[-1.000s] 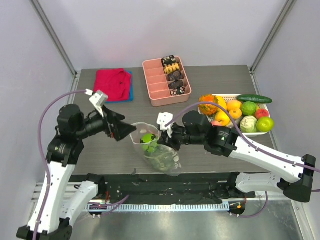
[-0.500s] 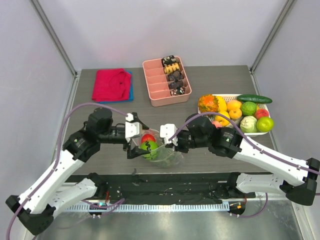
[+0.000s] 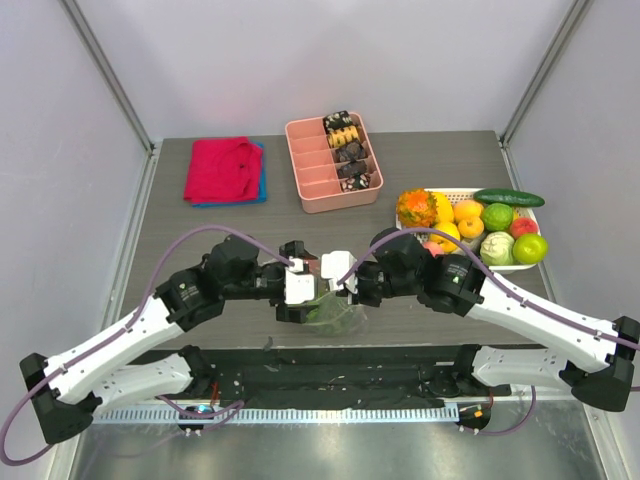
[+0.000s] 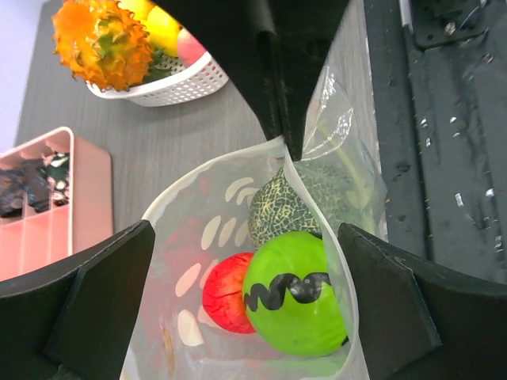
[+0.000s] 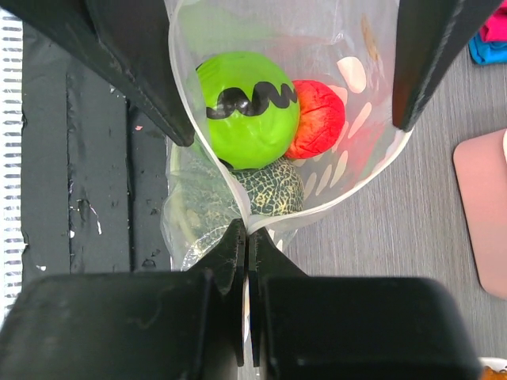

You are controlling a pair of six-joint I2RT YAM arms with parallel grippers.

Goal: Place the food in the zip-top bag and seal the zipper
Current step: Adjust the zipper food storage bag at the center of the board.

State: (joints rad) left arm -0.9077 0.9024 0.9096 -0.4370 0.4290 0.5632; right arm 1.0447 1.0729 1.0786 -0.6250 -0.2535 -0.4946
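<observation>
Pinching zip-top bag [image 5: 352, 119] rim, right gripper [image 5: 245, 231]; left gripper [image 4: 245, 229] spread, now reached over food [image 5: 245, 111].

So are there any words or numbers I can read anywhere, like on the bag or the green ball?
None: no words, labels or numbers can be read in any view.
The round bright green toy fruit bears only a black wavy line, not a letter.
The clear plastic zip-top bag has only printed white spots.

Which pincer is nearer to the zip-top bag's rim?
Right. The right pincer is shut on the zip-top bag at its rim; the left pincer, open, straddles the mouth.
</observation>
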